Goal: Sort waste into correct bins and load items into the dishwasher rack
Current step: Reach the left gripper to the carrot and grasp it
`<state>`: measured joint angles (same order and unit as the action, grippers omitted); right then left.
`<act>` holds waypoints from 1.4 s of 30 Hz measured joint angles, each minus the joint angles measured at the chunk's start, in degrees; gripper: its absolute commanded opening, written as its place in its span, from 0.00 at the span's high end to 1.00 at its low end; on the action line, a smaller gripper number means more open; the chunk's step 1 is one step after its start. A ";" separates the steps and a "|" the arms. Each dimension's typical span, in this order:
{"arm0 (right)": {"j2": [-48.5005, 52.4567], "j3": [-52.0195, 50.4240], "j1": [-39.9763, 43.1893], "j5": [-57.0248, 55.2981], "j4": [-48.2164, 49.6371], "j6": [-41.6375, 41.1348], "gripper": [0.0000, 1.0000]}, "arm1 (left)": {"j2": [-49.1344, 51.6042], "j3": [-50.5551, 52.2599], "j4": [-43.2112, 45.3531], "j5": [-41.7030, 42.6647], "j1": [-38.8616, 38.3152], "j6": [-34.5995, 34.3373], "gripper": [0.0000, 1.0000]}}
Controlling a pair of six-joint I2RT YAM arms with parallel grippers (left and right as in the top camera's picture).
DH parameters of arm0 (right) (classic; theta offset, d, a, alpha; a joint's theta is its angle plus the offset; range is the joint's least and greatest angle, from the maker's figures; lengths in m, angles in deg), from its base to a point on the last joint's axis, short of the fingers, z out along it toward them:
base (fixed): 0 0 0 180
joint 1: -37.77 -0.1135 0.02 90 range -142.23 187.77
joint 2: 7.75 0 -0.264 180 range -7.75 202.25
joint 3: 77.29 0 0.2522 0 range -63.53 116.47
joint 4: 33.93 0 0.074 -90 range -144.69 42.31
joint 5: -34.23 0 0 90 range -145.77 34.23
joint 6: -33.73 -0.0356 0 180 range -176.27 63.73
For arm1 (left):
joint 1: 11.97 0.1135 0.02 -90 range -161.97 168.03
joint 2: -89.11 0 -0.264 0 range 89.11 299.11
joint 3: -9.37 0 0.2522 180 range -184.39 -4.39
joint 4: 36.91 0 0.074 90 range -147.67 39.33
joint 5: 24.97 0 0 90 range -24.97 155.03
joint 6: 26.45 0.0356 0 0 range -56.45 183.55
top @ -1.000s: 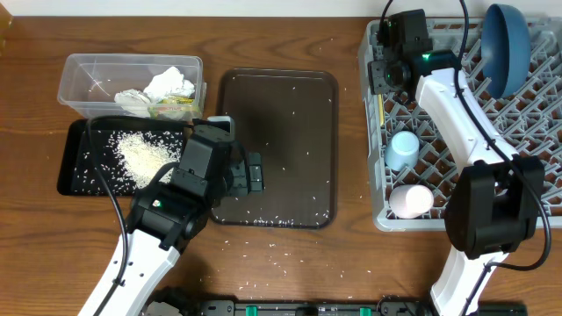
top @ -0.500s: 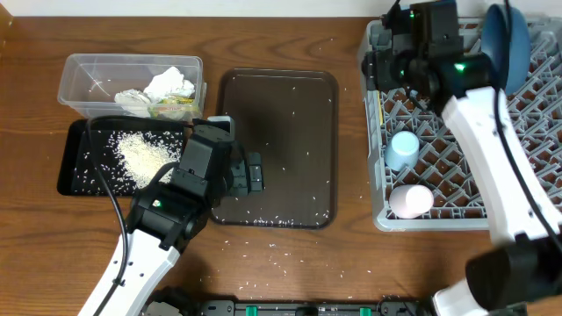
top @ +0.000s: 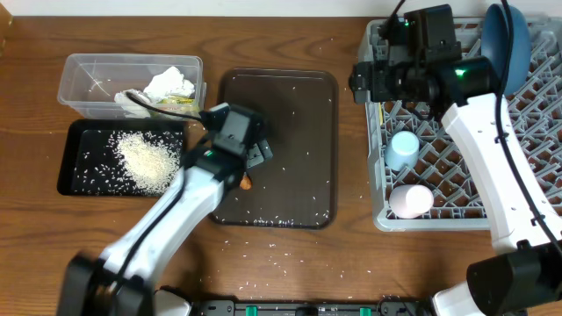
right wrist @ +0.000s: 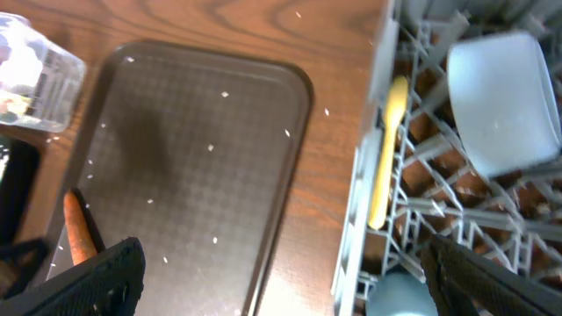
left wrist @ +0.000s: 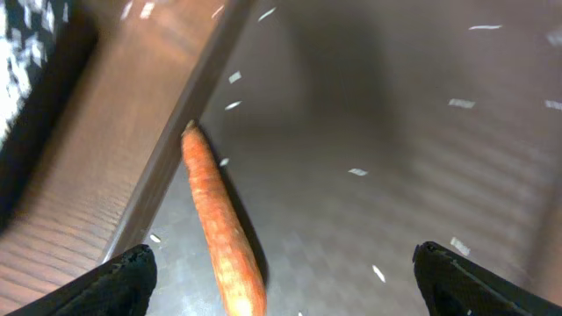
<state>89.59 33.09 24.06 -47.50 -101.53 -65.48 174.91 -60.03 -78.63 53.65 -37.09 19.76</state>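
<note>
One carrot (left wrist: 219,219), at the left edge of the serving tray (top: 299,114) between the jaws of the open left pincer (left wrist: 285,281), and scattered rice grains (top: 279,223) remain unsorted; the right pincer (right wrist: 281,281) hangs open and empty over the loaded rack (top: 430,225) at upper right.

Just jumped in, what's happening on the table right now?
The left gripper hovers open over the carrot, which lies on the brown serving tray against its rim, not yet picked up. The right gripper is open above the left edge of the rack, where the yellow spoon lies. Napkins sit in the clear tub, rice in the black tray.
</note>
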 measured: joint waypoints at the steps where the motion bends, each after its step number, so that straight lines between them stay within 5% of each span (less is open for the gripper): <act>1: -0.02 0.00 0.22 -0.17 -0.52 -0.04 0.01 | 2.32 0.00 0.44 -0.66 0.00 -2.01 0.21; 8: 0.00 0.00 0.61 -1.70 -3.48 -0.68 0.01 | 12.07 0.00 1.64 -2.45 0.09 -8.83 0.35; 18: 0.00 0.00 0.61 -2.47 -3.82 -0.68 0.01 | 14.51 0.00 1.81 -1.92 0.28 -10.23 0.37; 24: 0.00 0.00 0.61 -2.51 -3.80 -0.68 0.01 | 15.39 0.00 1.55 0.24 0.28 -8.55 0.50; 31: 0.00 0.00 0.61 -2.51 -3.80 -0.68 0.01 | 15.96 0.00 0.98 1.36 0.33 -7.63 0.86; 33: 0.00 0.00 0.61 -2.54 -3.82 -0.68 0.01 | 15.93 -0.02 0.96 1.36 0.33 -7.37 0.89; 42: 0.00 0.00 0.61 -2.54 -3.80 -0.68 0.01 | 10.86 -0.02 -2.23 2.38 1.92 -4.37 0.91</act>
<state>89.59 33.09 24.67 -50.03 -105.33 -66.16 185.78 -60.05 -80.86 56.03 -35.17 15.39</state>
